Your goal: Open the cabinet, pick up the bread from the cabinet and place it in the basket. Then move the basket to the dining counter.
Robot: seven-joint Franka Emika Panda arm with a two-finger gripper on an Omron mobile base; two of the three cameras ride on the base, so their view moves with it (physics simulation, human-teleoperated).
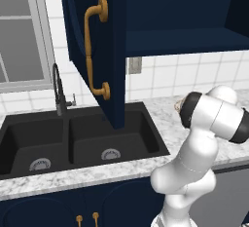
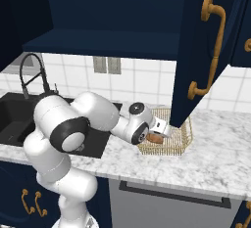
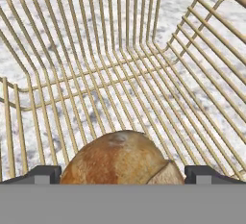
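Note:
The navy cabinet [image 2: 108, 41] stands open, its door [image 2: 206, 51] with a brass handle swung out over the counter; the other open door [image 1: 97, 50] hangs above the sink. The tan wire basket [image 2: 182, 143] sits on the marble counter under the right door. The brown bread [image 2: 156, 138] lies inside the basket [image 3: 120, 59]. My gripper [image 2: 160, 133] reaches into the basket, open, and the bread [image 3: 120, 158] rests on the wire floor between its two fingertips [image 3: 45, 174]. The dining counter is out of view.
A black double sink [image 1: 73, 138] with a dark faucet [image 1: 58, 89] lies left of the basket. The open right door's lower corner hangs close above the basket's rim. Marble counter [image 2: 215, 163] runs on to the right, with a grey appliance front [image 2: 166, 207] below.

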